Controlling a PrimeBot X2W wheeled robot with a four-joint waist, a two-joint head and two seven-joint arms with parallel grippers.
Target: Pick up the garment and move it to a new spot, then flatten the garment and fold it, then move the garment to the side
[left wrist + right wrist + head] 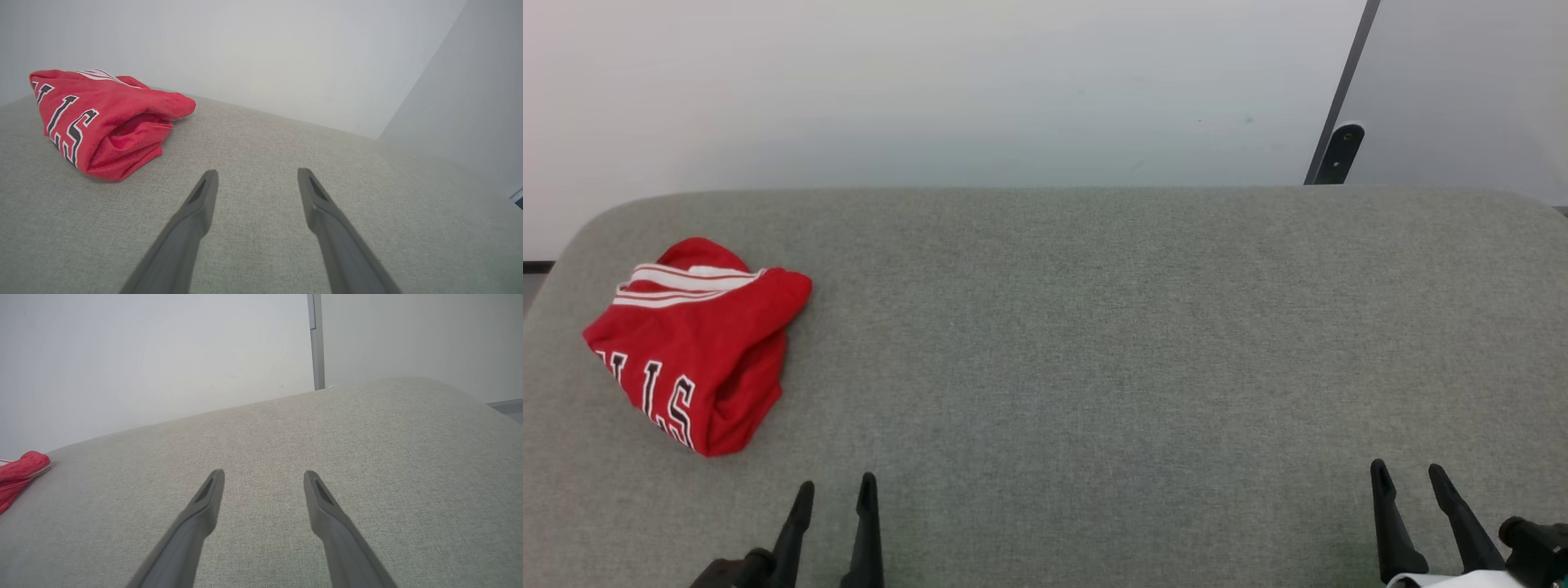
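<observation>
The left claw and the right claw sit closest to the head camera, at the lower edge of its view, fingers pointing away from the robot. Both have their fingers spread apart and hold nothing. The left wrist view shows the left claw gaping over bare grey cloth, and the right wrist view shows the same of the right claw. Neither touches the garment.

The garment lies on the far left part of the grey fabric-covered bench, ahead of and a little to the left of the left claw, and well apart from the right one. It is a compact red bundle: layers are doubled over, a white striped trim shows on top, and part of the black lettering shows on the near face. From the left wrist it looks rolled or folded with an open mouth along one edge, rather rough than crisp. The right wrist view catches its edge at the far left.

As a judgement, the bundle off to one side with both claws idle fits a finished task: moved, folded, set aside. The same picture could equally be a crumpled start, with lifting, flattening and folding all left. The pictures do not settle which.
</observation>
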